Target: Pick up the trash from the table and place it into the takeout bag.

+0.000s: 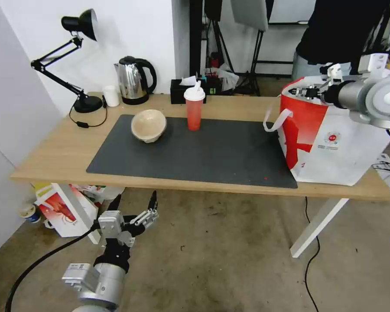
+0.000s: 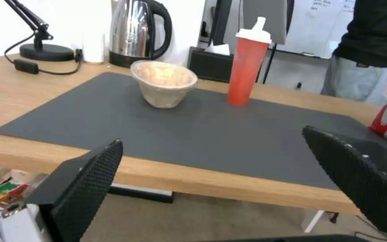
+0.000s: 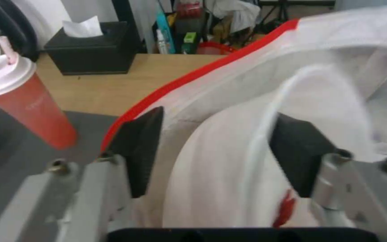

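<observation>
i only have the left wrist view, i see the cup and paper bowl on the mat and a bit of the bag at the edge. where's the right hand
Observer: The right hand hangs over the open top of the bag, at the right end of the table.
Operator: is it carrying anything
Observer: Its fingers are spread, and only the bag's white lining and handle lie below them.
Operator: and how high is my left hand
Observer: The left hand sits open a little above the table's height, out over the floor.
</observation>
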{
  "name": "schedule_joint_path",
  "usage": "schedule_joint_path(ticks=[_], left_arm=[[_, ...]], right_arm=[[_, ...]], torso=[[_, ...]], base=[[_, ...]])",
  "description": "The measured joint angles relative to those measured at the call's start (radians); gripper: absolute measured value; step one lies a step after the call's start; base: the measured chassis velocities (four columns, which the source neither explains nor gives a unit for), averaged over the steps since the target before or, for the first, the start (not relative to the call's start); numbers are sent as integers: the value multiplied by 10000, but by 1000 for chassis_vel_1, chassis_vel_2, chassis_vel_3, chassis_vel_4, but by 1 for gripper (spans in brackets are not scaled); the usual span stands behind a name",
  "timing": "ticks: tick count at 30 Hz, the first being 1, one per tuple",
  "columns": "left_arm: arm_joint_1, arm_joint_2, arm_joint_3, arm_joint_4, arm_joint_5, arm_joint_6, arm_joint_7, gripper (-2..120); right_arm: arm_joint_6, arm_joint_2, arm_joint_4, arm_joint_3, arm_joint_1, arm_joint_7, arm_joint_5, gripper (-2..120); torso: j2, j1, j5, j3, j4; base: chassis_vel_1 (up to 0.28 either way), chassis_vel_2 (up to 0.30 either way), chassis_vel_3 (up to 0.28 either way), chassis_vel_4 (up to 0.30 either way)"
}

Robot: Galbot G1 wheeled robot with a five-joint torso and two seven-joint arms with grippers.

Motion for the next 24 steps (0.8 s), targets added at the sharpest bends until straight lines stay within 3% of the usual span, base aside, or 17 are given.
schedule_joint_path(ticks=[9,13,24], left_arm=[[175,-79,-1,-223,179,0,-11,100],[225,-122,23,-303,245,0,-9,100],[321,-154,17,-415,329,0,-3,100]], right_arm=[[-1,-326,207,60,30,2,-79,91],[-3,-469,262,83,51,6,-80,99],[-4,-627,666,676,-295,58,-72,100]], torso=[[0,0,0,0,0],[0,0,1,0,-1],[0,0,1,0,-1]], base=[[0,0,0,0],[0,0,0,0],[0,0,0,0]])
